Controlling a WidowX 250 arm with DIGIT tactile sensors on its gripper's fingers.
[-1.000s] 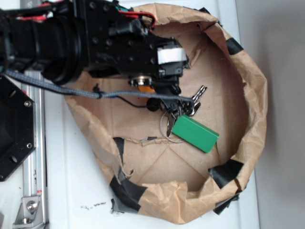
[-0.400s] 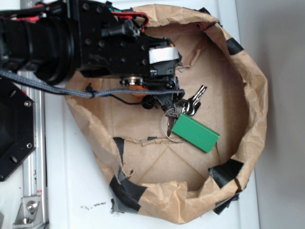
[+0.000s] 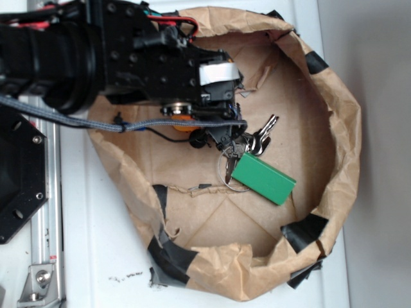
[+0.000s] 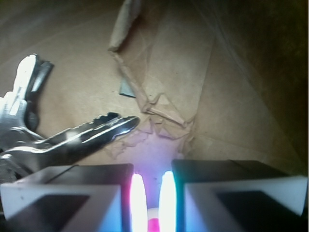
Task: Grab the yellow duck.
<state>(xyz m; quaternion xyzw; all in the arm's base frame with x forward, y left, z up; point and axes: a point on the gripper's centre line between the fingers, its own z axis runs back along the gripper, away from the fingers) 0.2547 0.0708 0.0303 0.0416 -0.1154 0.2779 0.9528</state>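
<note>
Yellow duck (image 3: 184, 122) doesn't show for me from the outside camera: I only get an orange-yellow part of the gripper under the black arm (image 3: 96, 54), left of the keys (image 3: 257, 141). Against a second ago the arm has slid a little left and up, and since the frame just before this one it has hardly moved. The green tag (image 3: 263, 179) and its key ring lie just where they were on the bag floor, and the bag itself on the white bench (image 3: 96, 256) has not shifted.

On the wrist camera I get what the outside view hides. Both fingers (image 4: 65, 198) sit at the bottom edge, drawn close with only a narrow glowing slit between them, and a small pink-red spot (image 4: 153, 225) shows in that slit at the very bottom. I cannot tell whether that spot is the duck, or whether the fingers have hold of anything. One silver key points right across the crumpled brown paper just above the left finger, with the rest of the bunch bright and blurred at the left edge.

The outside camera gives me the layout instead: the whole ring of the bag with its black tape patches, the tag touching the key ring, and the gripper (image 3: 218, 131) hanging just beside the keys, its tips lost under the arm's body.
</note>
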